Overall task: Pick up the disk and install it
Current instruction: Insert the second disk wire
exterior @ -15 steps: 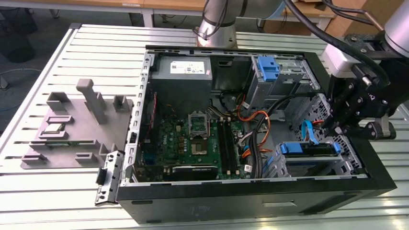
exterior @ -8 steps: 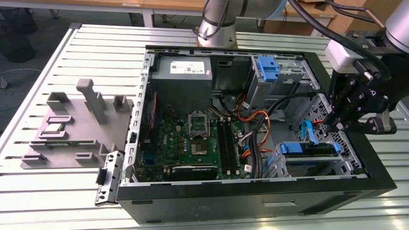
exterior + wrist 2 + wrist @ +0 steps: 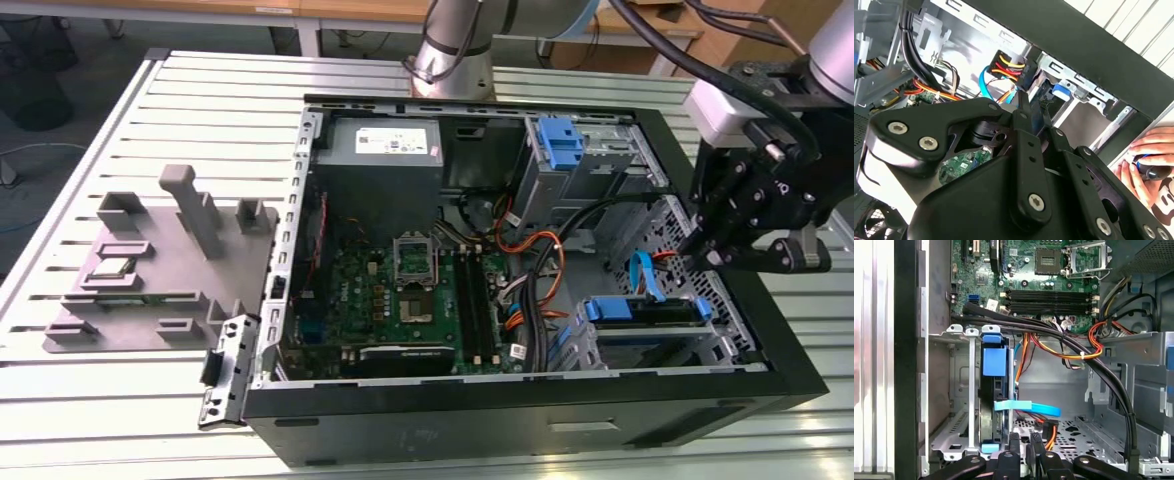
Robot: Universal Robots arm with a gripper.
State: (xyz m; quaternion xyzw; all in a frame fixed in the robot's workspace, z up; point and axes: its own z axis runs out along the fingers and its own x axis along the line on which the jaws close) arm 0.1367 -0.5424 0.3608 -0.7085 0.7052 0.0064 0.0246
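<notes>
The disk [image 3: 647,312] lies in the lower drive bay at the exterior view's right of the open computer case [image 3: 534,400], its blue side rails showing. In the first wrist view the disk [image 3: 990,400] stands edge-on between the bay's metal walls, with a blue rail on top and a light blue cable across it. My gripper [image 3: 705,258] hangs just above the case's right wall, a little beyond the disk and apart from it. Its fingers [image 3: 1014,442] sit close together with nothing held between them. In the second wrist view my gripper [image 3: 1034,107] points toward a black power plug [image 3: 1021,70].
A blue latch [image 3: 561,140] stands in the upper bay beside the grey power supply [image 3: 387,145]. Black, orange and red cables [image 3: 1074,347] cross the case near the bay. A grey fixture plate [image 3: 147,270] lies at the exterior view's left. A person's hand [image 3: 1146,160] rests outside the case wall.
</notes>
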